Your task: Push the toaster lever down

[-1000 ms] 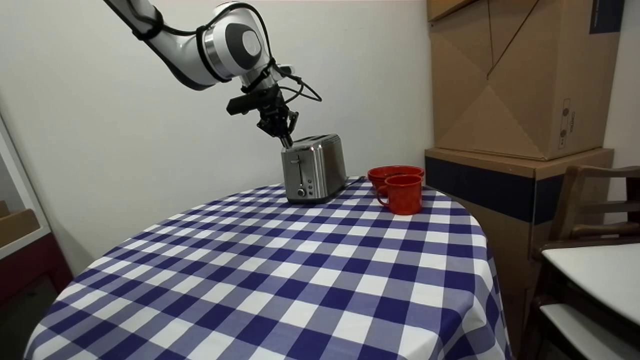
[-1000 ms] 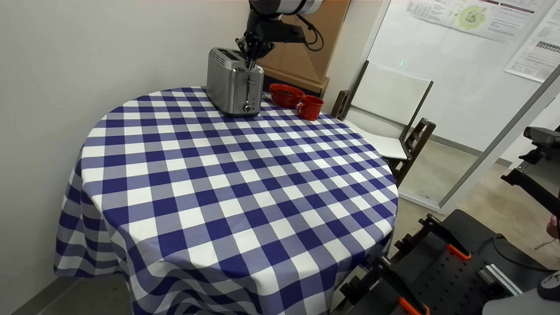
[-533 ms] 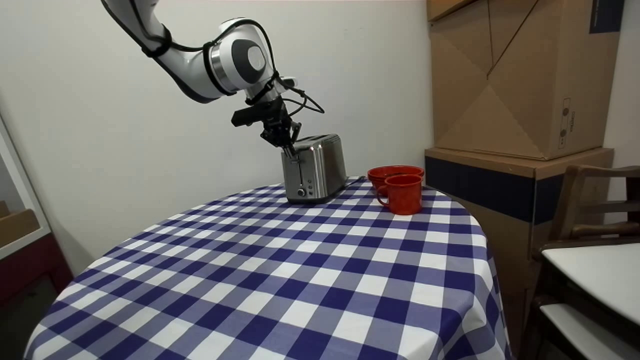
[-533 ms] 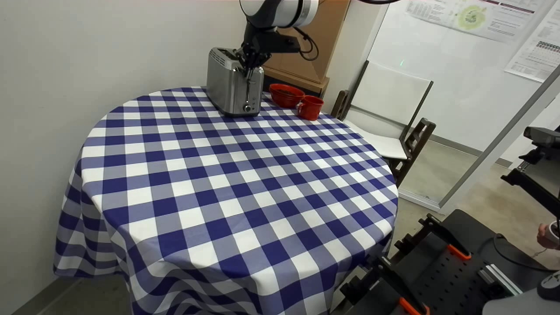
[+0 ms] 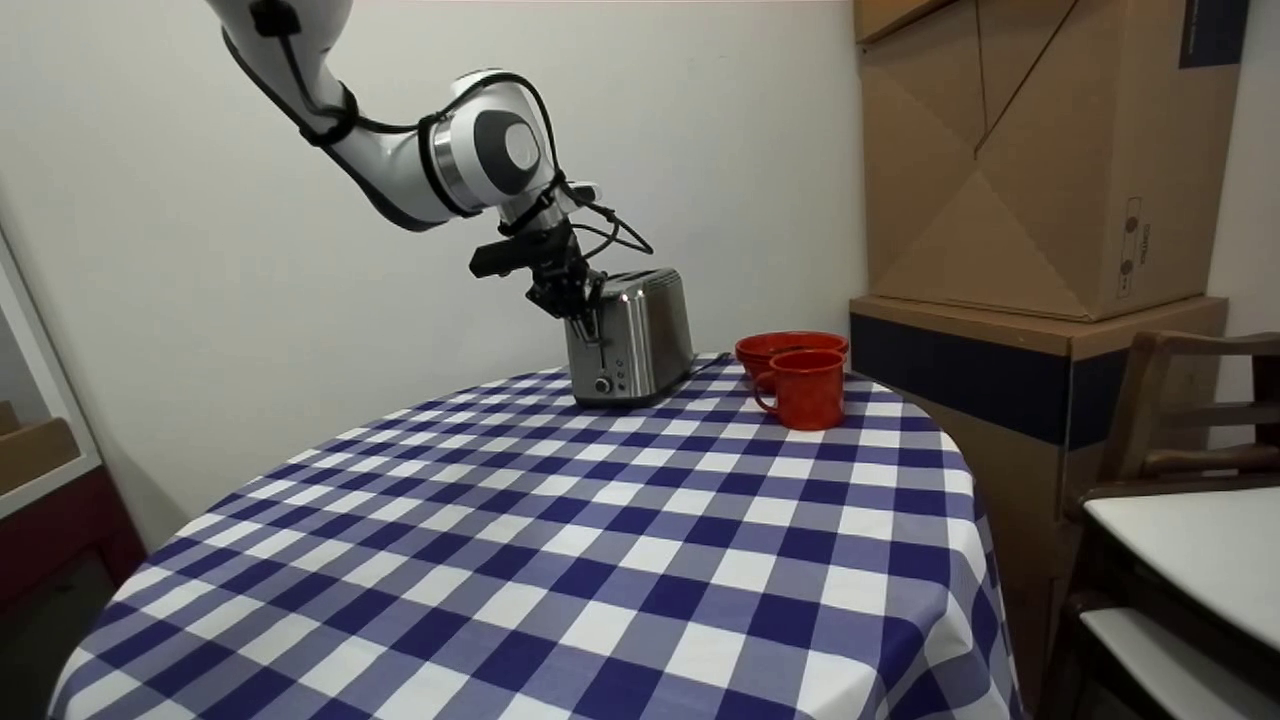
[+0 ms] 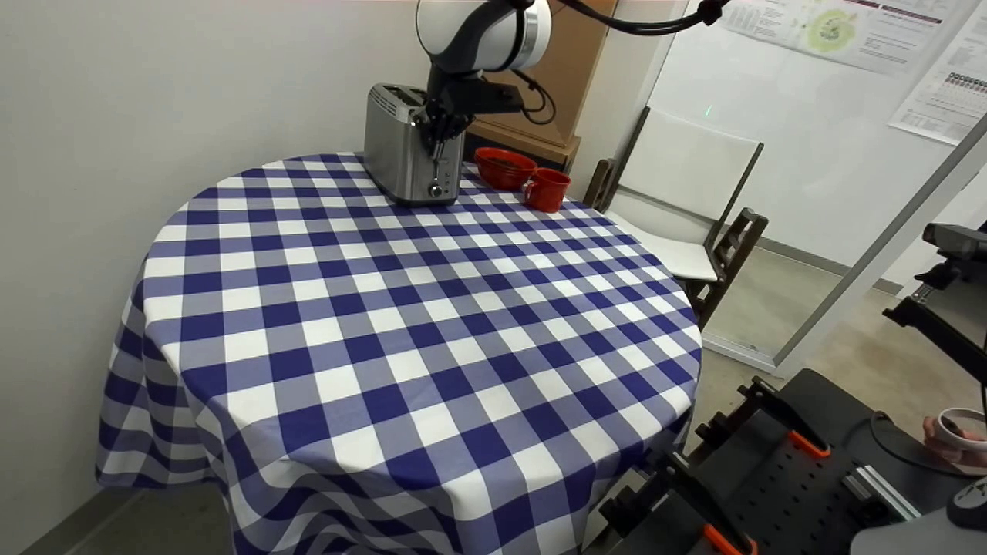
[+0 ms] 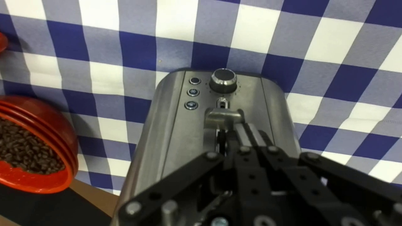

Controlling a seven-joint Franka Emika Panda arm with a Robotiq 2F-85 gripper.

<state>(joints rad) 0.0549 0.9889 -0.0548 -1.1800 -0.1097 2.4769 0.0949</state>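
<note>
here's the gripper (image 7: 249, 129), its two fingers (image 7: 242, 135) together, tips at four o'clock of the lever (image 7: 224, 116), though contact i can't make out! that lever sits partway along its slot (image 7: 222, 103), the knob (image 7: 223, 81) at its twelve o'clock; in an exterior view the toaster (image 6: 402, 154) stands at twelve o'clock on the checked tablecloth (image 6: 378, 308).
</note>
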